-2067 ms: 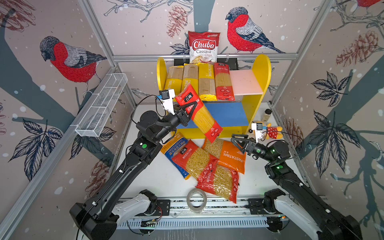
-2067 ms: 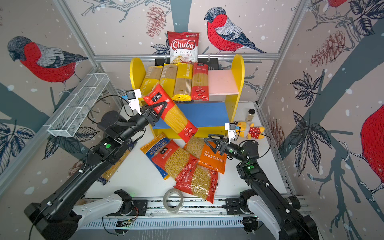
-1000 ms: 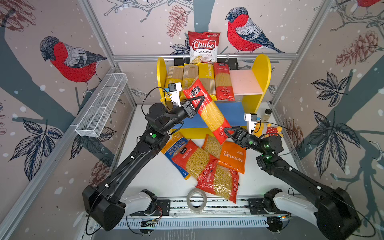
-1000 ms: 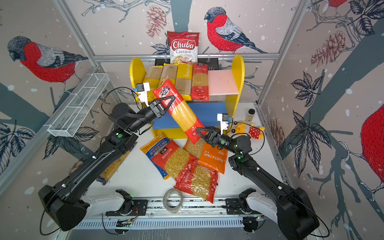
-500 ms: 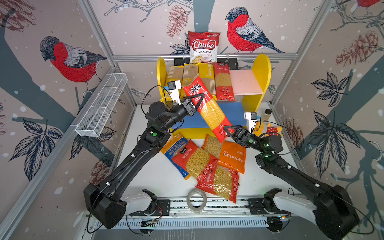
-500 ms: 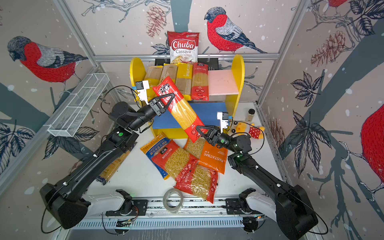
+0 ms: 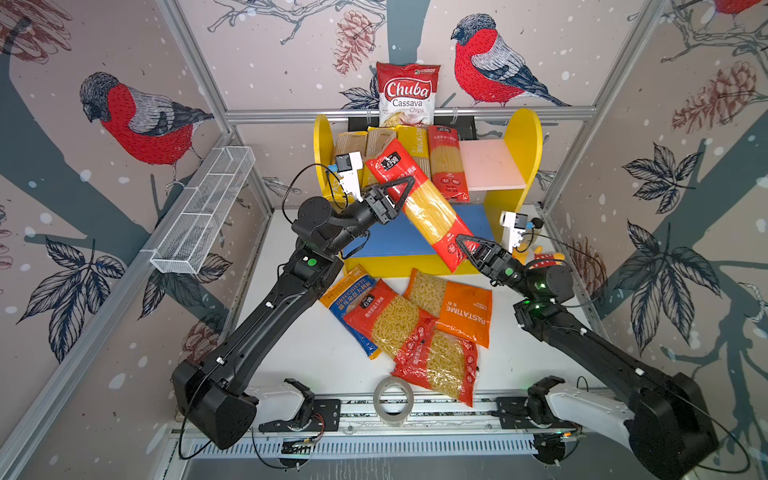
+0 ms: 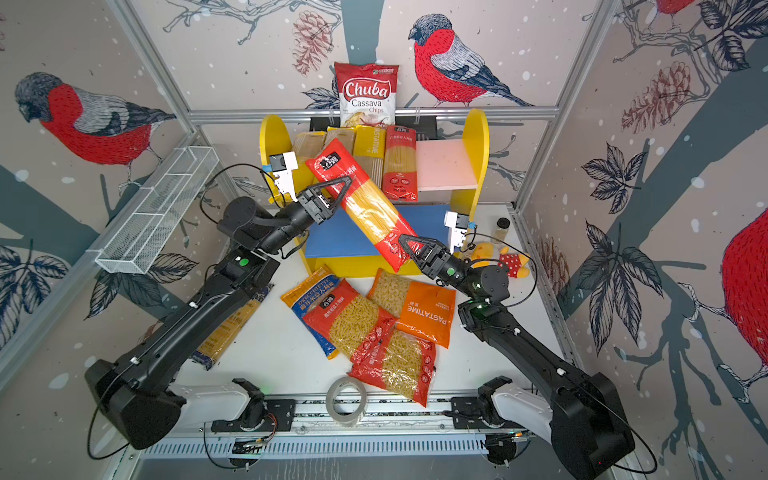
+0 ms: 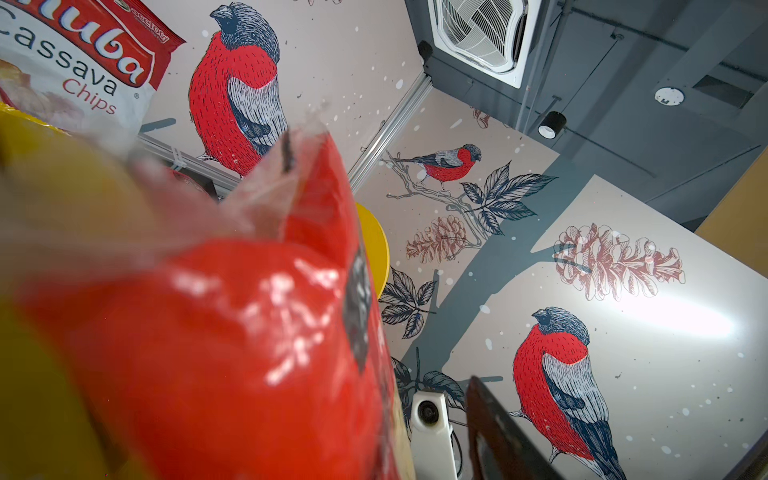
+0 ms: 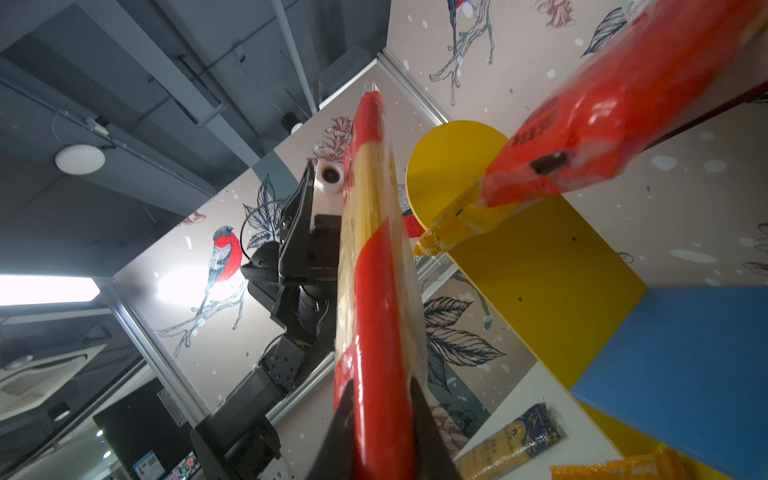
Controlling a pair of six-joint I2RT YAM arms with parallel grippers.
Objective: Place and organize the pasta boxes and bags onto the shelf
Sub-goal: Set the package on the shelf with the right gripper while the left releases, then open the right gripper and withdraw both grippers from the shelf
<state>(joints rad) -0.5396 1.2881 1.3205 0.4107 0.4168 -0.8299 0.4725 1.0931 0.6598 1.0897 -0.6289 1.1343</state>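
Above the white tabletop (image 7: pixel 299 353), the red spaghetti pack (image 7: pixel 419 208) was held slantwise before the shelf (image 7: pixel 528 137), on neither board. Its lower end had just been clamped by the right gripper (image 7: pixel 463 249), and the jaws of the left gripper (image 7: pixel 401 189) had been spread; a handover was judged complete.

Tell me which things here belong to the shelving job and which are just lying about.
Job:
- long red spaghetti pack
- yellow-sided two-tier shelf
- shelved long packs
- red, orange and blue short-pasta bags
- navy-gold spaghetti pack

Lying about:
- red-white Chuba chips bag
- white wire-mesh basket
- clear tape roll
- yellow-red plush toy
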